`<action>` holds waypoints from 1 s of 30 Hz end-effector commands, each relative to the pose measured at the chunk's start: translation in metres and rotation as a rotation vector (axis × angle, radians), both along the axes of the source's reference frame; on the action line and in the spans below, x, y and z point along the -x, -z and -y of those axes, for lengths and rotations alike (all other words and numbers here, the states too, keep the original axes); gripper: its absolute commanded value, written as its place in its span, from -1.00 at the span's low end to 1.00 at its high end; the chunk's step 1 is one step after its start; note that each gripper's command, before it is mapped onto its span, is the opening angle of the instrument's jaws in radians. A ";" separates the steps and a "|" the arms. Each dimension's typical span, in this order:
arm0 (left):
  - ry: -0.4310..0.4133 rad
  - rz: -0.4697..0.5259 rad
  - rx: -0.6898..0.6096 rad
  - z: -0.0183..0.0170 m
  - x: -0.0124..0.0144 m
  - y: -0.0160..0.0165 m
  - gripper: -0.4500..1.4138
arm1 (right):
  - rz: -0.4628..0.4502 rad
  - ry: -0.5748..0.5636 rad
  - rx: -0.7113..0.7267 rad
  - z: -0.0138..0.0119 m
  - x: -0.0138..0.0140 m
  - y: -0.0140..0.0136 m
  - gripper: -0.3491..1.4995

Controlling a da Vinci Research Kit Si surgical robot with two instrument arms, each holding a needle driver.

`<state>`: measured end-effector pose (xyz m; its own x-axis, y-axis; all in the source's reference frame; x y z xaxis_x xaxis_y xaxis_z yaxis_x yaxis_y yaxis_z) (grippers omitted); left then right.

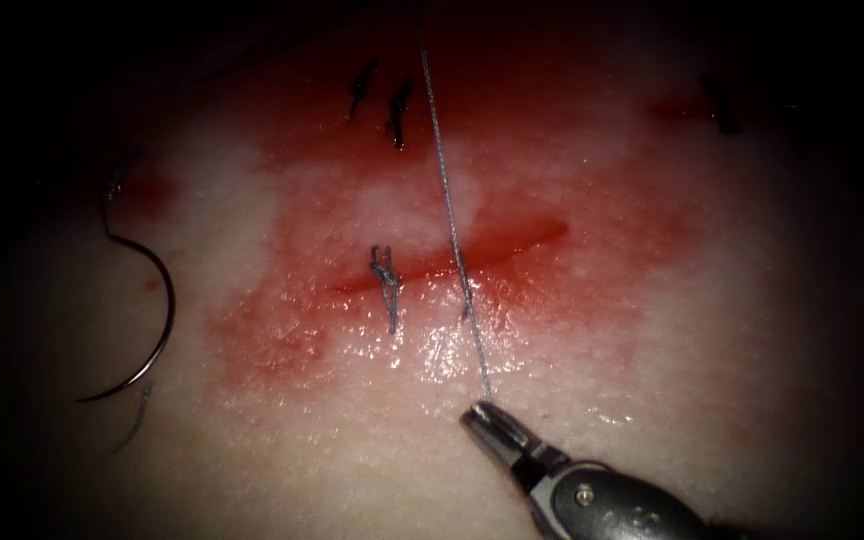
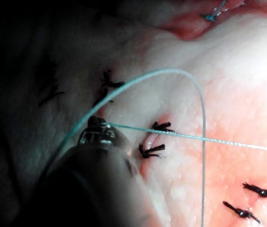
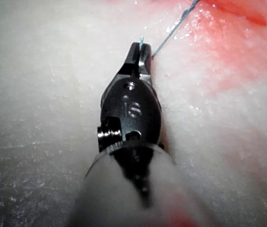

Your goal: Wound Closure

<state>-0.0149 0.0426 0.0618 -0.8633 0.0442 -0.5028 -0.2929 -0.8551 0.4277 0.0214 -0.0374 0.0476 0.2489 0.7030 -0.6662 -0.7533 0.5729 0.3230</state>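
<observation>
Starting at the far left of the endoscope view, we see the curved needle (image 1: 148, 300) lying free on the tissue (image 1: 652, 330), well to the left of the cut (image 1: 472, 258), held by neither tool and not driven into the tissue. Moving rightward, a finished stitch (image 1: 384, 275) with its knot sits across the left part of the cut, and red fluid (image 1: 282, 330) stains the surface around it. Just right of that stitch, the thread (image 1: 449, 215) runs taut from the top edge down across the cut to the right arm's tool (image 1: 482, 412), whose jaws are pressed together, pinching the thread's end below the cut. In the right wrist view we see the same tool (image 3: 140, 49) clamped on the thread (image 3: 171, 30), a short tip of it poking past the jaws. In the left wrist view, the left arm's tool (image 2: 95, 127) has the thread (image 2: 195, 137) at its tip, with a loop arching over beside it; we cannot tell how its jaws stand. Older dark stitches (image 2: 155, 149) lie near it.
</observation>
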 end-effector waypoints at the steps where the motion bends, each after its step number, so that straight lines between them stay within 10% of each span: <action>1: -0.003 0.000 0.005 -0.0006 0.0005 -0.0004 -1.00 | -0.008 -0.002 0.001 0.0005 -0.0007 -0.0004 -1.00; 5: 0.000 0.058 -0.006 0.0021 0.0012 0.0004 -1.00 | -0.156 0.021 0.050 -0.0018 -0.0010 0.0002 -1.00; 13: -0.036 0.142 -0.043 0.0083 0.0031 0.0044 -1.00 | -0.181 0.022 0.054 -0.0036 -0.0007 0.0005 0.60; 30: -0.065 0.213 -0.179 0.0248 0.0008 0.0142 -1.00 | -0.295 0.015 -0.029 -0.0103 0.0003 0.0046 0.74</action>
